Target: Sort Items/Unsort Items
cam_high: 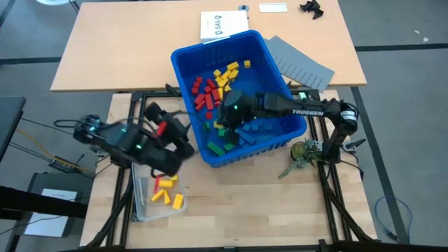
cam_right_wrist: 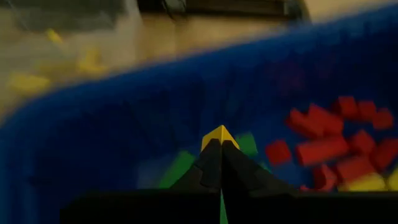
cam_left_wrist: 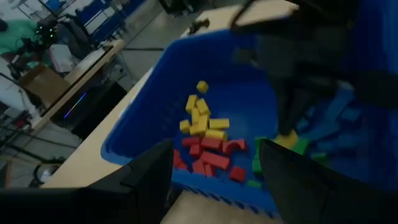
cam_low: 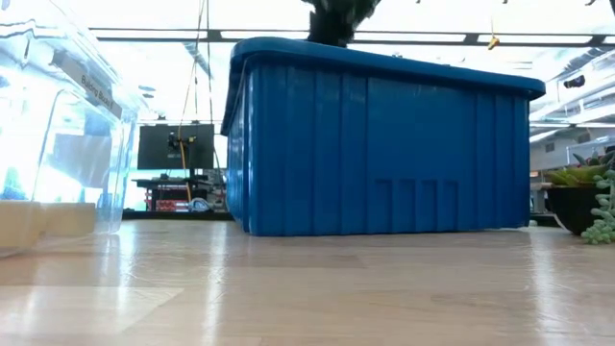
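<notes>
The blue bin [cam_high: 178, 59] holds the items in colour groups: red blocks [cam_high: 204, 94], yellow blocks [cam_high: 227, 73], green blocks [cam_high: 222, 145] and blue blocks [cam_high: 262, 131]. My right gripper [cam_high: 227, 117] reaches into the bin from the table's right and is shut on a yellow block [cam_right_wrist: 219, 134]. My left gripper [cam_high: 183, 136] hovers open outside the bin's left near wall, with nothing between its fingers [cam_left_wrist: 146, 180]. Below it, a clear container [cam_high: 143, 203] holds a few yellow blocks [cam_high: 166, 183]. My right gripper pinches the yellow block between its two fingertips [cam_right_wrist: 211, 155]; a corner of the block [cam_right_wrist: 219, 130] pokes out past the tips. The fingers slant downward from the table's right. In the left wrist view the block [cam_left_wrist: 287, 138] hangs under the fingers, just above the green blocks.
Grey slotted sheets [cam_high: 301, 61] lie behind the bin's right corner, with a white booklet [cam_high: 222, 26] at the far edge. A small plant [cam_high: 304, 154] stands at the right, near my right arm's base. Bare wooden table [cam_high: 245, 203] lies between the bin and the near edge.
</notes>
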Tool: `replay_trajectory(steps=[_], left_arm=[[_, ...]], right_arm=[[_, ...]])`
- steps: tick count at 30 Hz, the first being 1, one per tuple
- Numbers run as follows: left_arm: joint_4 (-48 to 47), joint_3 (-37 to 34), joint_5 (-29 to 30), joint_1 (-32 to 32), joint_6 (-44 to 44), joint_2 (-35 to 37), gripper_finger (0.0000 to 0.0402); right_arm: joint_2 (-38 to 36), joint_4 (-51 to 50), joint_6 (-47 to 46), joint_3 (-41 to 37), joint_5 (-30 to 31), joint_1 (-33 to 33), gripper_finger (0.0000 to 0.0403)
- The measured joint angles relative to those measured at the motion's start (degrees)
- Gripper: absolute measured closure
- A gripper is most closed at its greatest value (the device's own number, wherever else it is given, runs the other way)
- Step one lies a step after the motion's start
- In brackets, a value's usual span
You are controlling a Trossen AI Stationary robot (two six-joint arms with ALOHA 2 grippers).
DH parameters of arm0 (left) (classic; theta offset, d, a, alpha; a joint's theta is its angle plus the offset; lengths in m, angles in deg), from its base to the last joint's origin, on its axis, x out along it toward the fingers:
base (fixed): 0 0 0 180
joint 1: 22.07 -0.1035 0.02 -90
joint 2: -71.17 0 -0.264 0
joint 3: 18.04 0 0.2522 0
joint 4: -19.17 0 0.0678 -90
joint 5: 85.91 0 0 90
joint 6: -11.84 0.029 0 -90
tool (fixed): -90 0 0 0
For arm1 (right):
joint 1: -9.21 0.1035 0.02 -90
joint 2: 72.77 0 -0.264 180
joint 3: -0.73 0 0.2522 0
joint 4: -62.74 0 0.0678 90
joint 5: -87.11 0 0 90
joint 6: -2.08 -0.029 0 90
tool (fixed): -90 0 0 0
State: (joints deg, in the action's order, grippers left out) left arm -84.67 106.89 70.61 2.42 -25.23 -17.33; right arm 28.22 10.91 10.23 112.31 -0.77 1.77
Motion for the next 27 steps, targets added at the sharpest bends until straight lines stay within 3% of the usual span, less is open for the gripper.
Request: replay_trajectory(steps=[11, 19, 27], left_arm=[[0.0, 2.1, 1.4, 0.0, -0.5, 5.9, 0.0154], [0.2, 2.1, 1.6, 0.0, -2.5, 6.2, 0.0154], [0.4, 2.1, 1.8, 0.0, -3.0, 6.1, 0.0154]], right_arm=[[1.9, 22.1, -2.0, 0.1, -1.5, 11.1, 0.0403], [9.7, 44.8, -2.2, 0.0, -3.7, 16.0, 0.0403], [18.9, 55.4, -2.2, 0.5, -6.1, 16.9, 0.0403]])
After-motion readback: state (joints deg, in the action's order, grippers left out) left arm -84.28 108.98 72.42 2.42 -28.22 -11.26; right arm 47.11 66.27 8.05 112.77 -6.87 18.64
